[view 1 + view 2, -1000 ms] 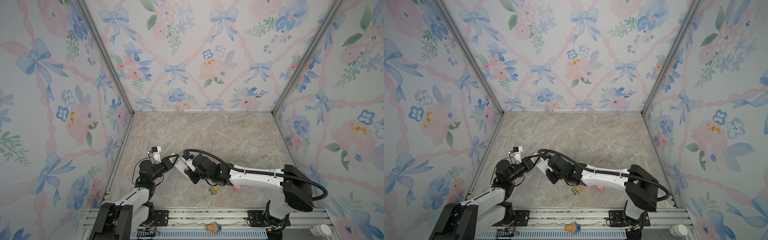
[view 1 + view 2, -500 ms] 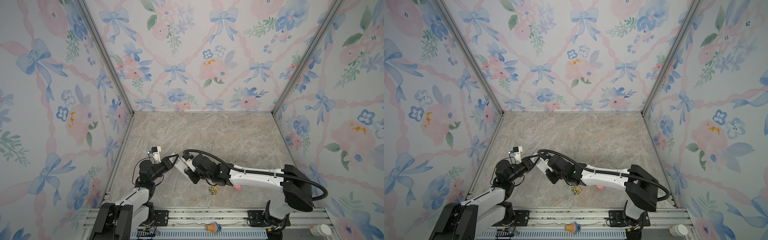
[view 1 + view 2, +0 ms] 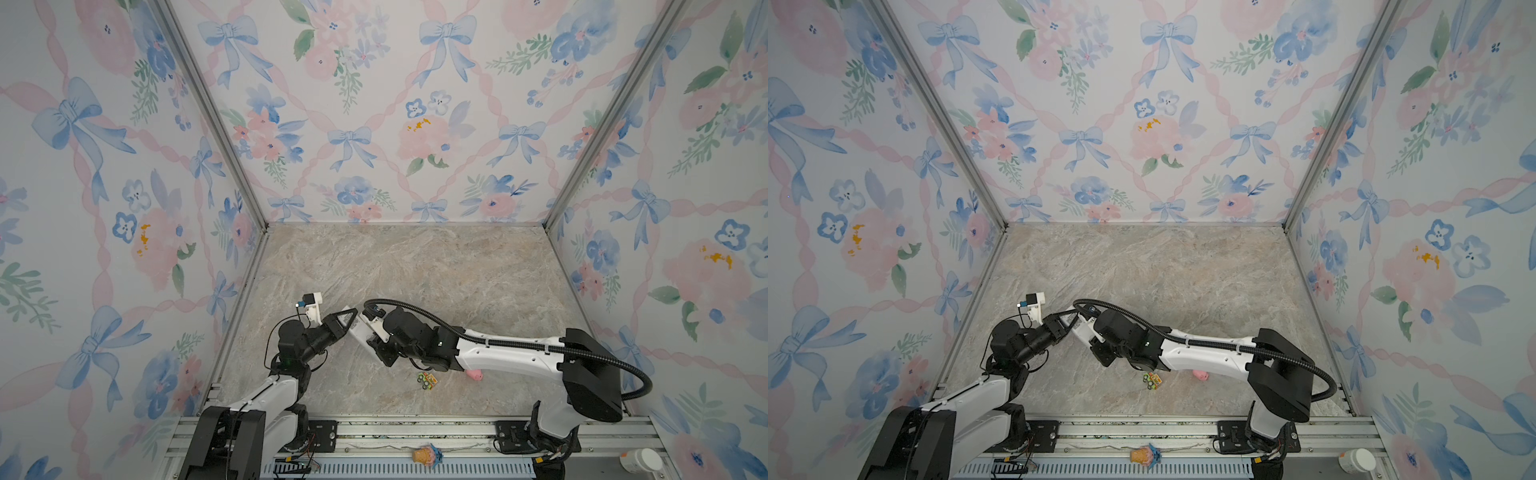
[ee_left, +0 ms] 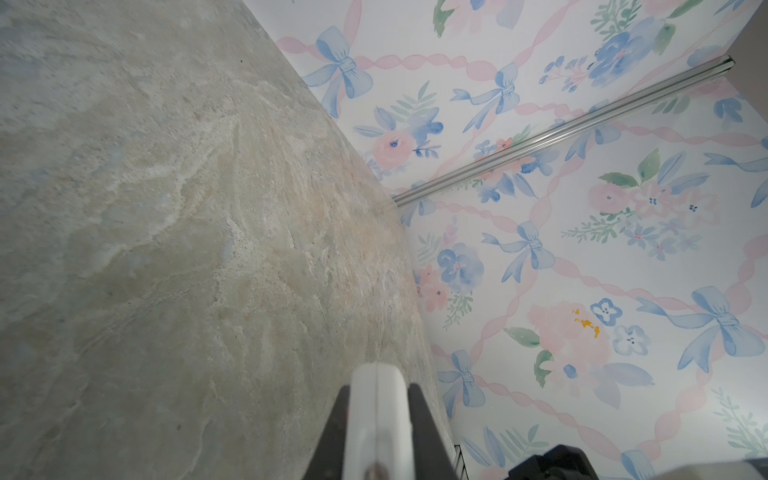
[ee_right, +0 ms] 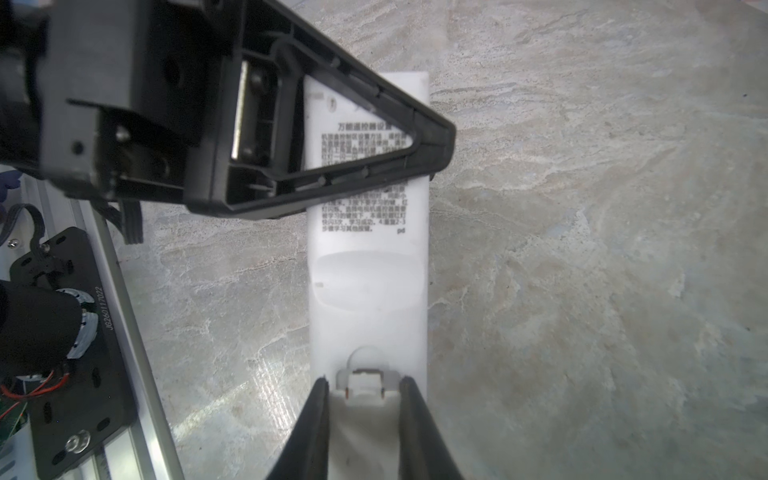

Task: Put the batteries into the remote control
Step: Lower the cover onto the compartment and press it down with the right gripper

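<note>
Marble tabletop: your left pincer clamps the white remote, printed back showing; right pincer straddles its latch, grip unclear.

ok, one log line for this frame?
remote control: held in air, printed back showing | left gripper: shut on it | right gripper: shut on its latch end | batteries: not in view
</note>
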You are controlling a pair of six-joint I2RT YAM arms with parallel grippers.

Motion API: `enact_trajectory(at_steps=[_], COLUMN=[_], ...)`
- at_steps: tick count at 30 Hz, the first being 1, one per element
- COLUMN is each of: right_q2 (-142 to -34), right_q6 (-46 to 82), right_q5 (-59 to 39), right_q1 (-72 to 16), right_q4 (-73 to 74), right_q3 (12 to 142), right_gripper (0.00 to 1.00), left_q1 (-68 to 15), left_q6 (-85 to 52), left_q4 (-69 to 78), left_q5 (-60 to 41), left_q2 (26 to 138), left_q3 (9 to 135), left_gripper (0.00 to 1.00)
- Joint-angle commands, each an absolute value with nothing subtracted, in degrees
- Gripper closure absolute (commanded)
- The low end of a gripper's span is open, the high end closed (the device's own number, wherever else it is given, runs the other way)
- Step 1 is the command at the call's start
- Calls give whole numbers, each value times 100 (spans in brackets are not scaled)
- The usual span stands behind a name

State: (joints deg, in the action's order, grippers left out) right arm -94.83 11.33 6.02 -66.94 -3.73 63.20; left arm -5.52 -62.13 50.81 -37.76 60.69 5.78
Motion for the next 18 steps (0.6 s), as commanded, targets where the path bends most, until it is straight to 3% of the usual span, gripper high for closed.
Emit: enact_trajectory(at_steps=[1,18], right_q2=[-9615,-9632], right_q6=[1063,1089], right_q5=[694,704], right_q1=[-6768,-6812], right_q4=[-349,-360], right_q3=[6458,6297], right_gripper=[87,88], left_q1=[-518,-500], left_q6=[-6267,-6275], left_q4=[5193,5192], left_q5=[-3849,-3853], left_q2=[5968,5967], left_q3=[579,613], left_gripper=[100,100])
